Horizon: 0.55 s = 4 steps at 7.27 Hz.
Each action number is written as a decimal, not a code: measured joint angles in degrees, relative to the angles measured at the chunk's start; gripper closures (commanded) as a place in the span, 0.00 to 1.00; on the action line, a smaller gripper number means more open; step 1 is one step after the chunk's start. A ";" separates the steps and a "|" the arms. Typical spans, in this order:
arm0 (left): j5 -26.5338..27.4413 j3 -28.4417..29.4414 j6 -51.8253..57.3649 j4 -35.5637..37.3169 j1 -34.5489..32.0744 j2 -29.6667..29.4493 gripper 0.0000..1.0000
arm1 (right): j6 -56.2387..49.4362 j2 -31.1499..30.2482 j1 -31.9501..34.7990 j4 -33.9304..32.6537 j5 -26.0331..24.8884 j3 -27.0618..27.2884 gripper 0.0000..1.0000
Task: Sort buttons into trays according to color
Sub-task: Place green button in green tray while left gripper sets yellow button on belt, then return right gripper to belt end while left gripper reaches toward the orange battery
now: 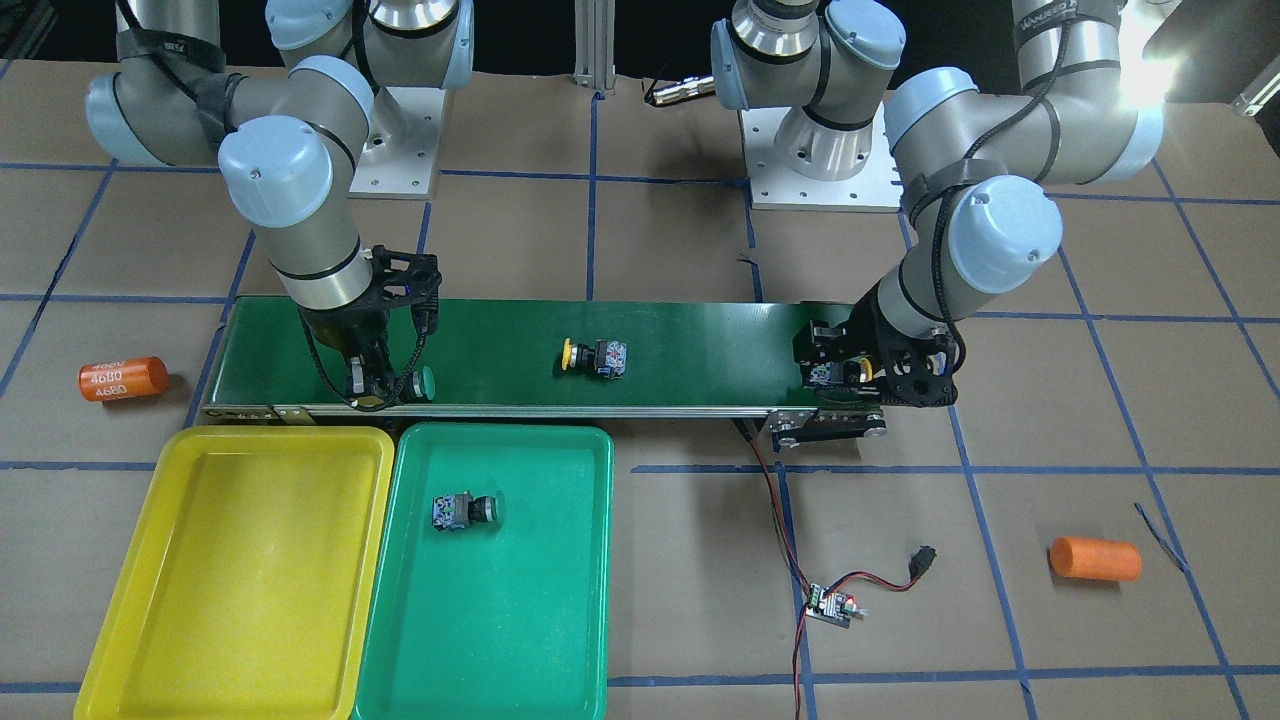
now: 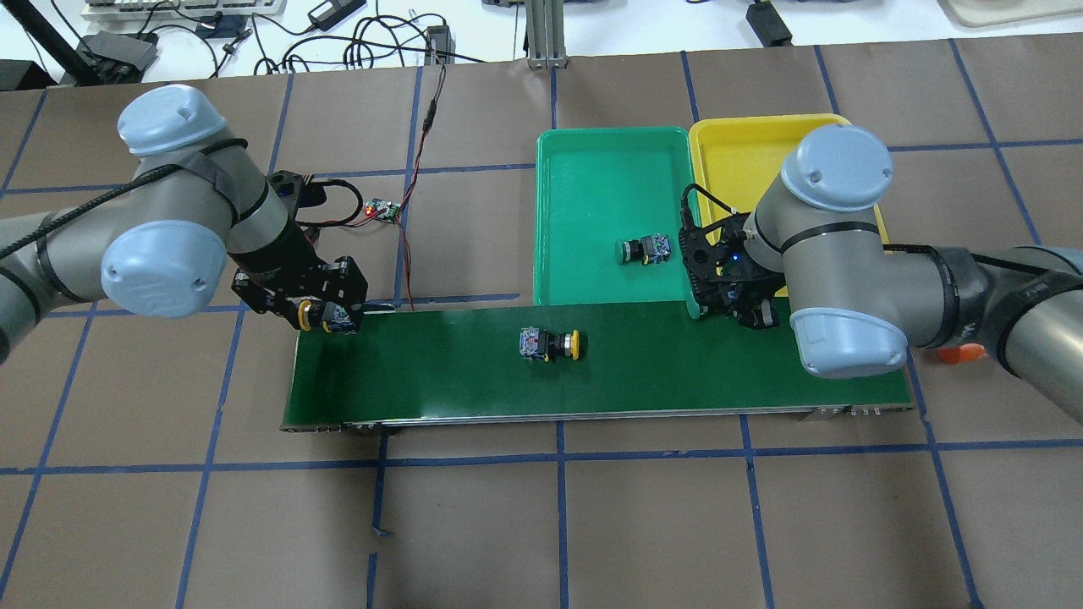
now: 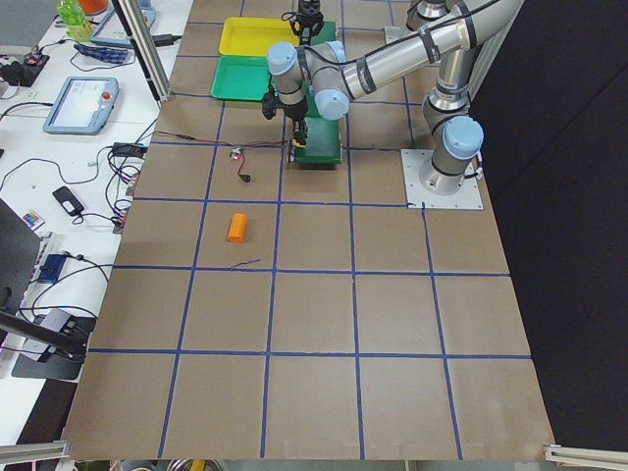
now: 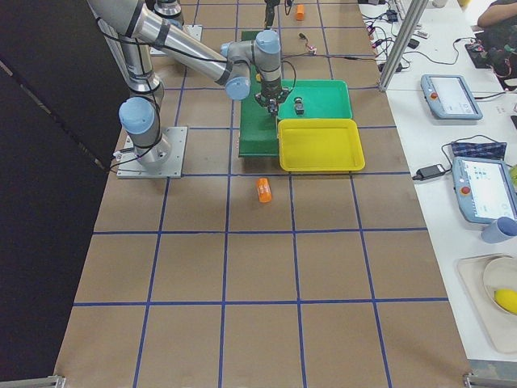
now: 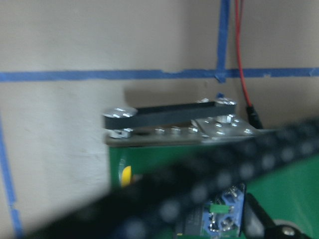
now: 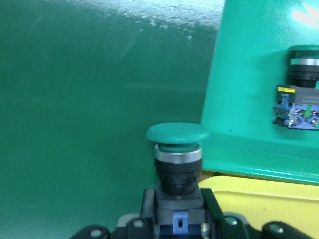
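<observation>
Four buttons are accounted for.

Front-facing view: the right pincer (image 1: 372, 388), at lower left over the conveyor belt (image 1: 700, 345), is clamped on the gripped green button (image 1: 427, 382). Its long axis runs along the belt, cap toward frame right. The green tray (image 1: 520, 610) lies just below and slightly right of it, across the belt's near rail. The yellow tray (image 1: 250, 570) touches the green tray's left side, and no button shows in it. The sorted green button (image 1: 463, 511) lies on its side in the green tray. The loose yellow button (image 1: 595, 357) lies mid-belt. The left pincer (image 1: 838, 378), at the belt's right end, has the end yellow button (image 1: 860, 370) at its fingers.

Overhead view: the right pincer sits at the green tray's lower right corner, close to the seam between the trays. The right arm is plainly the nearer to both.

Left wrist view: blurred and crossed by a cable (image 5: 209, 174). This pincer grips the end yellow button.

Right wrist view: the green cap stands up from the closed fingers, with the green tray's edge immediately to the right.

Side views: too small to add anything.

Judgement: a short carry into the green tray is due, keeping off the adjoining yellow tray.
</observation>
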 measured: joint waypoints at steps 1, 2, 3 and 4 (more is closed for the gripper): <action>0.01 -1.89 -2.25 1.38 -0.86 0.39 1.00 | -0.84 3.33 0.58 -0.86 1.19 -4.05 0.84; -0.03 -3.21 -3.48 2.22 -1.18 0.99 1.00 | -1.21 6.60 1.42 -0.20 1.89 -8.44 0.84; -0.12 -3.88 -4.16 2.52 -1.29 1.57 0.47 | -1.31 8.60 2.15 1.62 2.14 -11.54 0.23; -0.19 -4.14 -4.52 2.62 -1.35 1.88 0.00 | -1.23 9.56 2.55 3.46 2.29 -13.13 0.00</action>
